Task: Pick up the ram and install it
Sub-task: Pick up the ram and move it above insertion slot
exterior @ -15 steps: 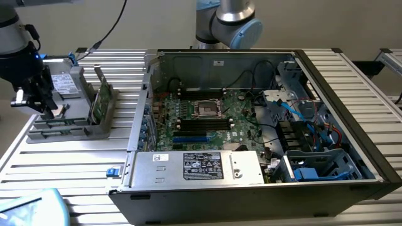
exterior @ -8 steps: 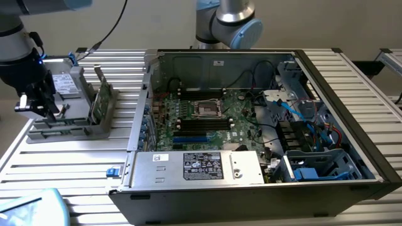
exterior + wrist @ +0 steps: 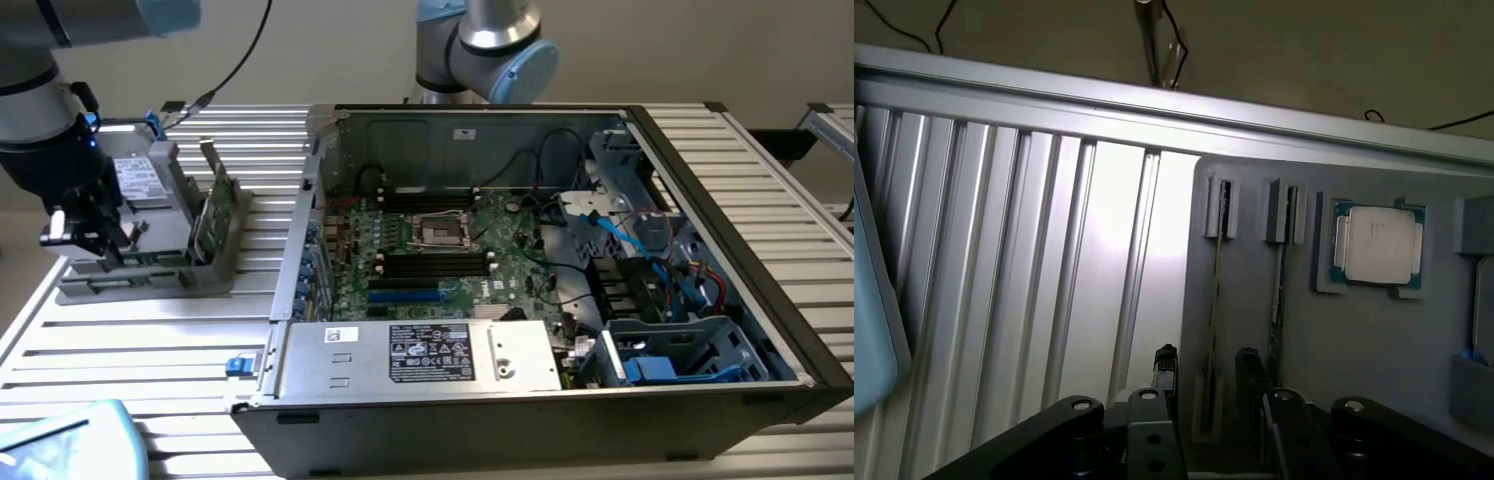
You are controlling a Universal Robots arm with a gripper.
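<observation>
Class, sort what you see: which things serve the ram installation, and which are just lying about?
Job: ram, end effector, motherboard slots.
Lying about: processor, drive, power supply.

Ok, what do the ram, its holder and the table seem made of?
Ram: thin greenish board seen edge-on, likely fibreglass laminate. Holder: flat matte grey with moulded slots, probably plastic. Table: ribbed, silvery, reflecting light, likely aluminium.
</observation>
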